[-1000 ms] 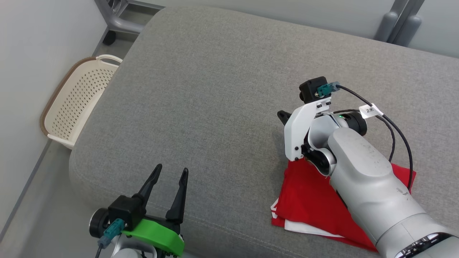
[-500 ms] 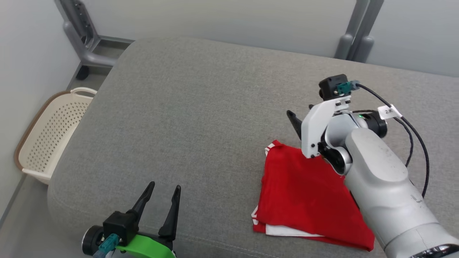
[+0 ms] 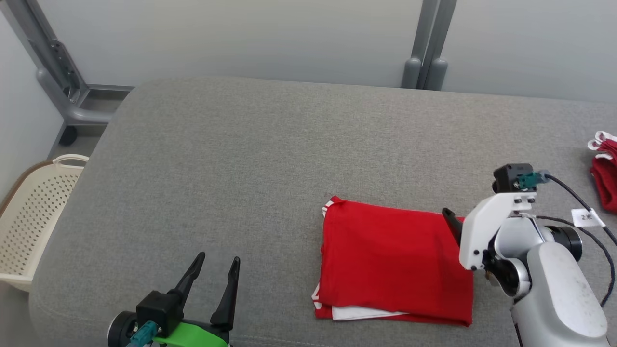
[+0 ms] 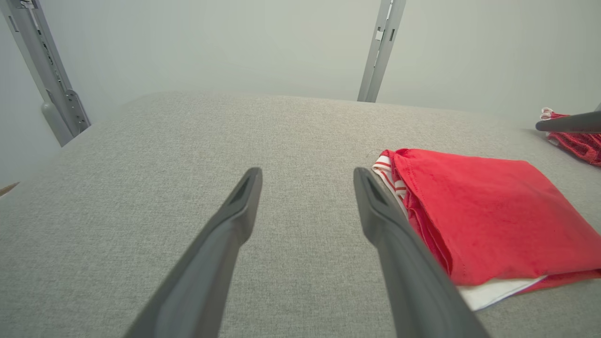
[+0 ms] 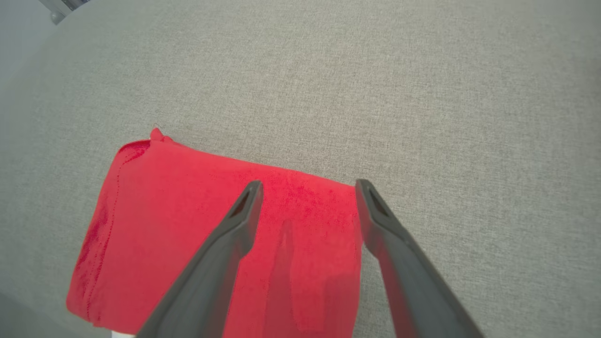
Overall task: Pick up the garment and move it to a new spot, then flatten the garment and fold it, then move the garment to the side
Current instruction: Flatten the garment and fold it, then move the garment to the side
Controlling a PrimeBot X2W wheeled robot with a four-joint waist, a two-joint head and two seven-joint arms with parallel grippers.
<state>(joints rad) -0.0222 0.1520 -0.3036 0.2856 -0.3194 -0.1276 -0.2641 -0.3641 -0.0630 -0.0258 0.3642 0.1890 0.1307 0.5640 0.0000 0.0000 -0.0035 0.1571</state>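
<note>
The garment (image 3: 390, 260) is red with white trim, folded into a flat rectangle on the grey padded surface (image 3: 241, 159). My right gripper (image 3: 455, 224) hovers at its right edge. In the right wrist view the right gripper (image 5: 308, 185) is open, fingers straddling the far right corner of the garment (image 5: 211, 220), with nothing between them. My left gripper (image 3: 218, 258) stands open and empty near the front edge, left of the garment. In the left wrist view the left gripper (image 4: 307, 174) points over bare surface, with the garment (image 4: 488, 220) to its right.
Another bunched red cloth (image 3: 605, 173) lies at the far right edge of the surface. A cream perforated basket (image 3: 29, 217) sits on the floor to the left. Grey metal posts (image 3: 426, 48) stand against the back wall.
The head view has swung round. My right gripper has opened off the garment and drawn back to its right edge. The garment lies uncovered and flat. The left gripper is unchanged.
</note>
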